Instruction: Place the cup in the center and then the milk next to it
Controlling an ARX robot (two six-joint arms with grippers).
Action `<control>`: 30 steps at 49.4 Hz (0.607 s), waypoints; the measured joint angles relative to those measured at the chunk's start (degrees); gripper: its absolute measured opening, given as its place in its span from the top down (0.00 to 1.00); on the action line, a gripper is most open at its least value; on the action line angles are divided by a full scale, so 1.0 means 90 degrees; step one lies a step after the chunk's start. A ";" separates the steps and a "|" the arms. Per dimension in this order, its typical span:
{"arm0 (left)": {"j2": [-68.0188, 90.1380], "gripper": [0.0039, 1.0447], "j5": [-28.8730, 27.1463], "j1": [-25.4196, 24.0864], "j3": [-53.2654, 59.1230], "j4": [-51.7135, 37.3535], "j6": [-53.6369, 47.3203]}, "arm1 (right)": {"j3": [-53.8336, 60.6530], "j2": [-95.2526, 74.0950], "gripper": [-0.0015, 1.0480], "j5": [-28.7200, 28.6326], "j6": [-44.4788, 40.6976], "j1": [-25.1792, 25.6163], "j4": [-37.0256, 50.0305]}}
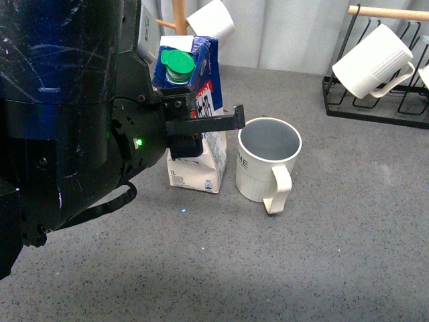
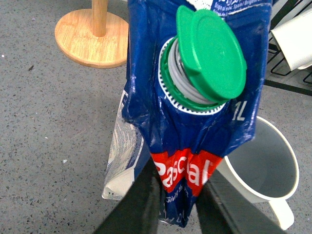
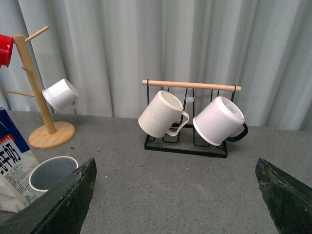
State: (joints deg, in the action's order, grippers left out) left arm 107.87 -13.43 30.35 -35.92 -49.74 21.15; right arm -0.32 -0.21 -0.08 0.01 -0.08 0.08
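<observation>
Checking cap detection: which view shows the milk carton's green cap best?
Left wrist view: the green cap fills the frame close up on the milk carton, which sits between the left gripper's fingers. Front view shows the cap small, beside the arm. Right wrist view catches only a carton edge, no cap.

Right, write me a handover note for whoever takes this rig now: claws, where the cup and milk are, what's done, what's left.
Left claw: closed around the milk carton, gripping its sides; the carton stands on the grey table.
Right claw: open, empty, held back from the work, looking toward the black mug rack.
Cup: upright on the table, handle toward the robot, carton close beside it on the robot's left.
Done: cup placed; milk brought next to it.
Left: let go of the carton and pull the left arm away without tipping it.
</observation>
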 joint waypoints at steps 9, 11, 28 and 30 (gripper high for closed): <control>-0.0119 0.48 0.0056 0.0056 0.0000 0.0049 -0.0002 | 0.0000 0.0000 0.09 0.0000 0.0000 0.0000 0.0000; -0.0223 0.39 0.0058 0.0061 0.0000 0.0085 -0.0002 | 0.0000 0.0000 0.09 0.0000 0.0000 0.0000 0.0000; -0.1134 0.06 -0.0376 -0.0323 -0.0053 0.0481 -0.0039 | 0.0000 0.0000 0.09 0.0000 0.0000 0.0000 0.0000; -0.1166 0.06 -0.0406 -0.0389 -0.0068 0.0493 -0.0039 | 0.0000 0.0000 0.09 0.0000 0.0000 0.0000 0.0000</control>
State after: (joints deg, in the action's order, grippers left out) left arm 97.38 -17.08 26.85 -36.53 -45.30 20.80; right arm -0.32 -0.21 -0.08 0.01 -0.08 0.08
